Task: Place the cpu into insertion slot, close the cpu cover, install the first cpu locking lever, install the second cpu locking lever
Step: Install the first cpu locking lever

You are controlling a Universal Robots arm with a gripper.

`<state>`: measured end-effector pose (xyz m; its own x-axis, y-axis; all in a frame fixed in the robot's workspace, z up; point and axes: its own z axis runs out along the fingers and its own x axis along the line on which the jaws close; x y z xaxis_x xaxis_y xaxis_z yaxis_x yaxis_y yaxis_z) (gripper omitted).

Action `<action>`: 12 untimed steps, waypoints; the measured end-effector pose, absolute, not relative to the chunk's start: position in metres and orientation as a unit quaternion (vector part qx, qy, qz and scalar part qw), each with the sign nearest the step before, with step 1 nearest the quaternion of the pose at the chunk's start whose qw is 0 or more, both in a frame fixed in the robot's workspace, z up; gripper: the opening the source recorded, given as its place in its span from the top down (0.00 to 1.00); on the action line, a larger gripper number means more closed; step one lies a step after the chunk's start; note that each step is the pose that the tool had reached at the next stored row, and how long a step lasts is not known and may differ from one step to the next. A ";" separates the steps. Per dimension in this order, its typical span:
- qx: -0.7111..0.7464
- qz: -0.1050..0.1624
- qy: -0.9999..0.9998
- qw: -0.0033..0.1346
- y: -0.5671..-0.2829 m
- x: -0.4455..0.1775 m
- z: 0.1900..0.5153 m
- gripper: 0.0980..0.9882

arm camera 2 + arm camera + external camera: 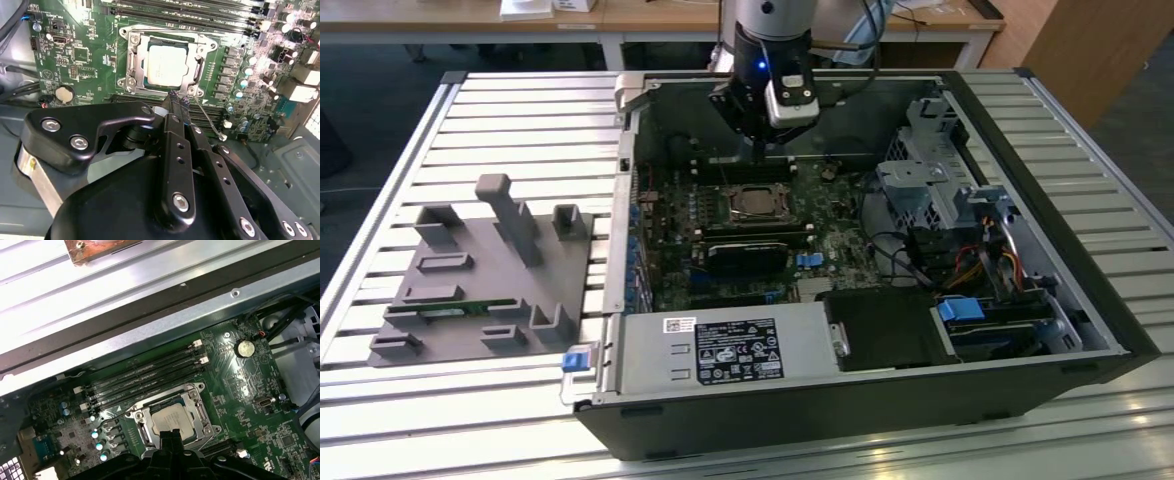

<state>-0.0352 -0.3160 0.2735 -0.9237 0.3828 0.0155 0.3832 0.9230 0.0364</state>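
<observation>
Pincer (178,98): fingers together with nothing seen between them, tips just beside the slot (143,60), probably closed to make one narrow tip.
Cpu (167,62): seated flat in slot.
Cover (132,62): down over cpu, framing its top.
Lever (208,120): thin wire beside the tips, angled out, apparently unlatched.
Case (854,415): open on worktop (520,120).

Nothing printed can be read. The power supply box (720,350) carries a small white sticker (680,324) and, just beside it, a large black label (736,352) with tiny white marks, all too small to read. Beyond the box, the green board (75,55) bears fine white lettering, equally unreadable, as are the faint marks on the cpu (167,62).
</observation>
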 end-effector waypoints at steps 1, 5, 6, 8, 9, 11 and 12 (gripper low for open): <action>-0.192 -0.019 -0.981 0.004 -0.316 -0.035 0.274 0.99; -0.180 -0.019 -0.983 0.004 -0.316 -0.035 0.274 0.99; -0.177 -0.019 -0.984 0.004 -0.316 -0.035 0.274 0.99; -0.171 -0.019 -0.985 0.004 -0.316 -0.035 0.274 0.99; -0.168 -0.019 -0.986 0.005 -0.316 -0.035 0.274 0.99; -0.162 -0.019 -0.987 0.005 -0.316 -0.035 0.274 0.99; -0.159 -0.019 -0.987 0.005 -0.316 -0.035 0.274 0.99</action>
<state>-0.0352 -0.3160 0.2735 -0.9496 0.3130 0.0155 0.3134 0.9489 0.0365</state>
